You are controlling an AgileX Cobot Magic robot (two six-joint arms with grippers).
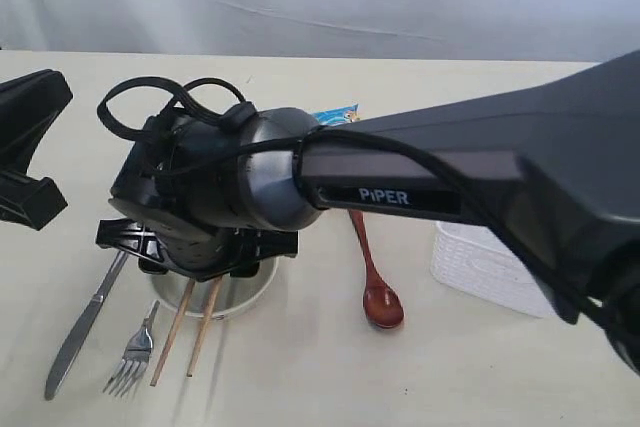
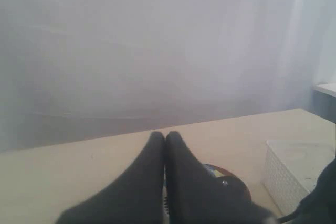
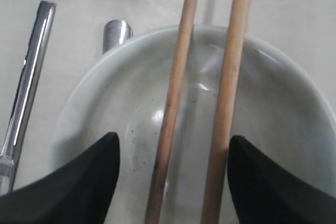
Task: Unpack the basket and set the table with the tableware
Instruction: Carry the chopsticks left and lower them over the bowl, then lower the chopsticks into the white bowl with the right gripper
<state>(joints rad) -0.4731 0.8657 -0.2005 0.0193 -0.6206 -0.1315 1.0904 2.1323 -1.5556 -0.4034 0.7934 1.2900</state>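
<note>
Now we are hovering our released right claw [image 3: 173, 137] astride two thin wooden chopsticks [image 3: 181, 77] bridging the round white bowl [image 3: 294, 108], probably as a setting, left claw [image 2: 165, 137] clenched empty.

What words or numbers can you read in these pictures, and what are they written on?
"PiPER": white letters on the side of the black right arm, seen in the exterior view.
The blue packet peeking out behind that arm has some print, but it is too small and blurred to read.
No other words, numbers or signs can be read in any view.
</note>
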